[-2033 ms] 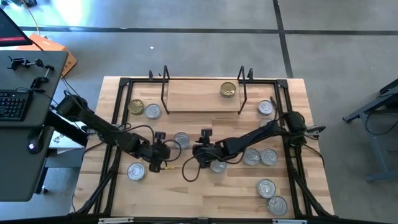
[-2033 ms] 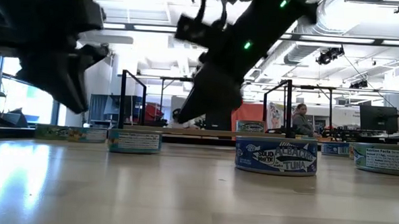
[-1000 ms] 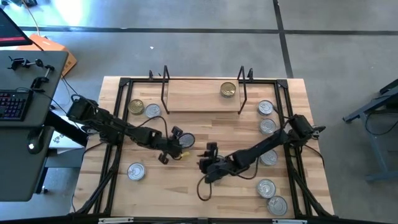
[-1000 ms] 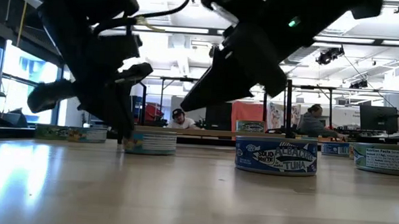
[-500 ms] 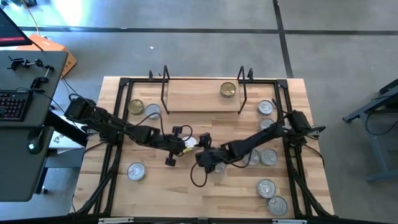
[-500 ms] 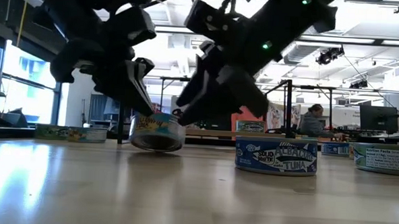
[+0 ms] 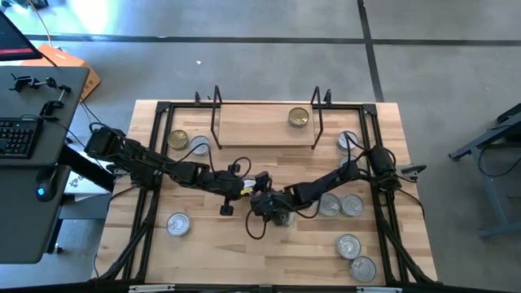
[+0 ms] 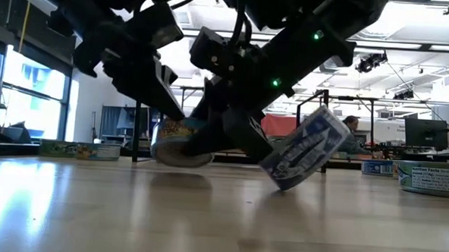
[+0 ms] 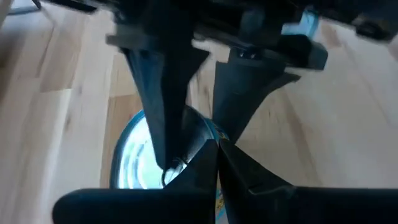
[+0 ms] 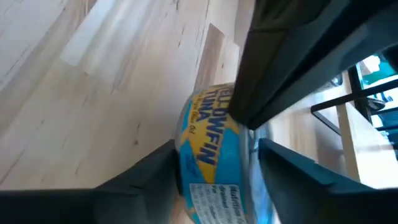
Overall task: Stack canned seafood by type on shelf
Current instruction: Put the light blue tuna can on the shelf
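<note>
1. Seen from above, a wooden bench (image 7: 269, 252) fills the middle of the frame, with a black arm reaching in from each side toward its centre.
2. The shelf (image 7: 264, 124), a light board in a black wire frame, sits at the upper middle of the bench. One gold-lidded tin (image 7: 298, 117) stands on its right part.
3. The left end effector (image 7: 242, 187) is at the centre of the frame. Its fingers are closed on the rim of a yellowfin tin (image 8: 180, 141), which the low view shows tilted and lifted off the bench.
4. The right end effector (image 7: 262, 201) is just beside the left one, at that same tin. In its wrist view the yellowfin tin lies between its two fingers (image 10: 292, 171); I cannot tell whether they press it.
5. In the low view a blue-and-white tin (image 8: 305, 148) stands tipped on its edge just right of centre, leaning against the right arm.
6. Other tins lie about the bench: a gold tin (image 7: 178, 140) and a silver tin (image 7: 199, 146) at upper left, one silver tin (image 7: 178, 224) at lower left, and several along the right side (image 7: 352, 205).
</note>
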